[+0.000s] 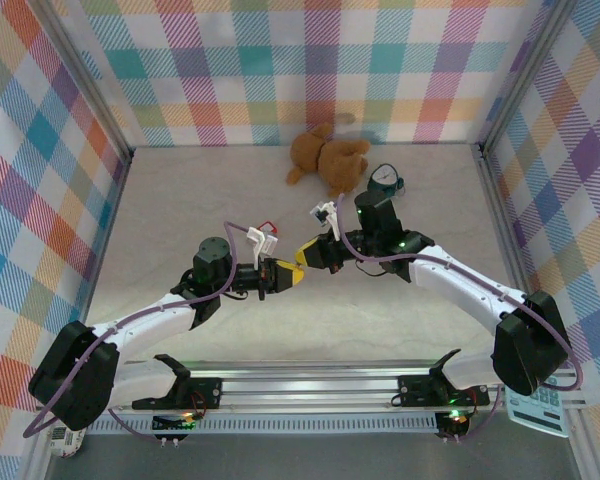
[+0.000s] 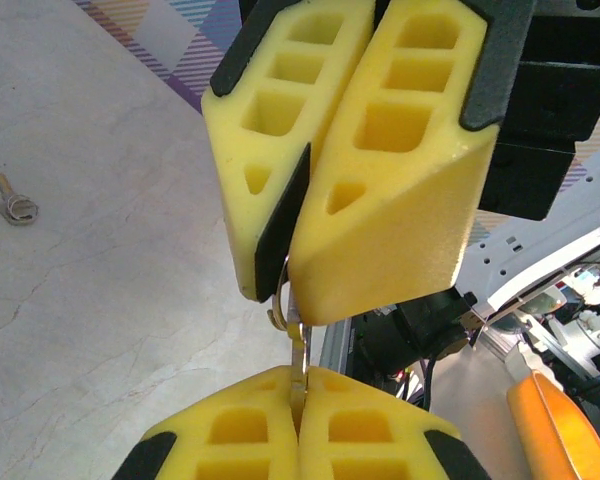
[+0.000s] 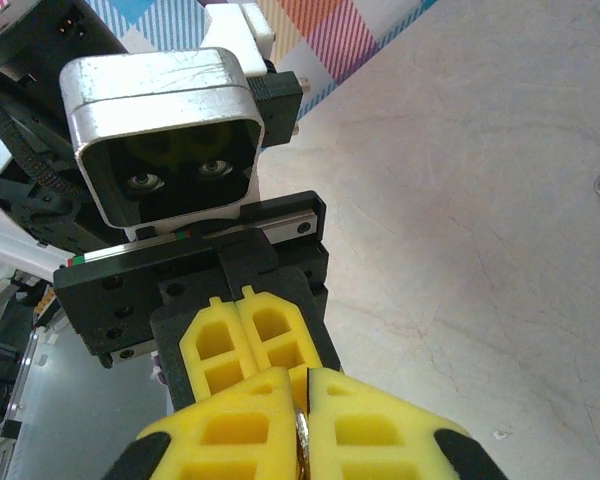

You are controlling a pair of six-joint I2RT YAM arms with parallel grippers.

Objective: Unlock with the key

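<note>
Key is held above the counter, on the near side of the teddy bear. I read its shaft running between my left jaws and right jaws, both pinching it tip to tip.

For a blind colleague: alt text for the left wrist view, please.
Two yellow foam grippers meet tip to tip, the left gripper below and the right gripper above, both shut on a thin metal piece. A small silvery key lies apart on the pale table, far left.
</note>
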